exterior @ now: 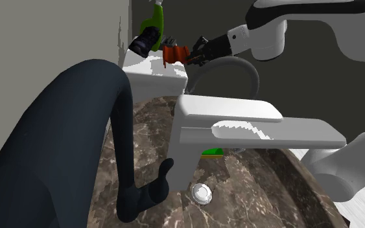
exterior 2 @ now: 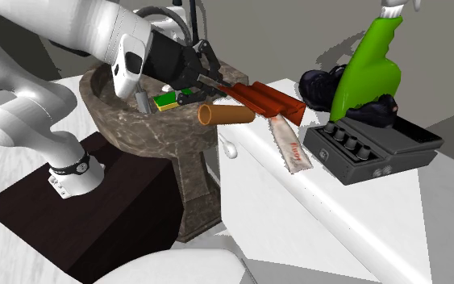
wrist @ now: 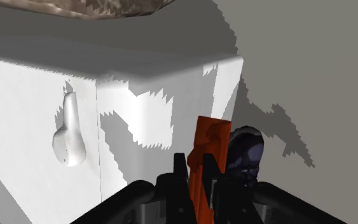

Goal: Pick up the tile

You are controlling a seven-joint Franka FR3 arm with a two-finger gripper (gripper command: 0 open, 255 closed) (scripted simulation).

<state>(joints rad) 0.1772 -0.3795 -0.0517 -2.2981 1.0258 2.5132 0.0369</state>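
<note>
Jaws are clamped narrow on the near end of the red-brown ridged tile [exterior 2: 261,98], which sits edge-on btw them; nothing else is in the grip. In the 2nd exterior view the tile runs out from the jaws toward 4 o'clock, over the edge of the white bench [exterior 2: 362,210] next to the marble basin [exterior 2: 124,121]. Can't tell if its far end rests on the bench or hangs just clear. Step in hand, by my read, is the lift. To do it well: go straight up, slow, wrist level. The hold is at one end only, so the long free end will prob. want to droop or pivot in the grip. Squeeze firm, no twist, no sideways swing. Neighbours are close: brown cylinder [exterior 2: 227,114] just at 8 o'clock of the tile, tube [exterior 2: 289,145] at 5 o'clock, dark shoes [exterior 2: 323,84] near the far tip at 2 o'clock. Get the tip above the shoes before any travel. Count: 1 tile, 1 brown cylinder, 1 tube, 2 dark shoes, 1 green spray bottle [exterior 2: 370,64] further out at 2 o'clock, 1 dark grey box [exterior 2: 378,149] w/ a row of knobs at 4 o'clock, 1 green sponge [exterior 2: 167,100] inside the basin, 1 basin.
</note>
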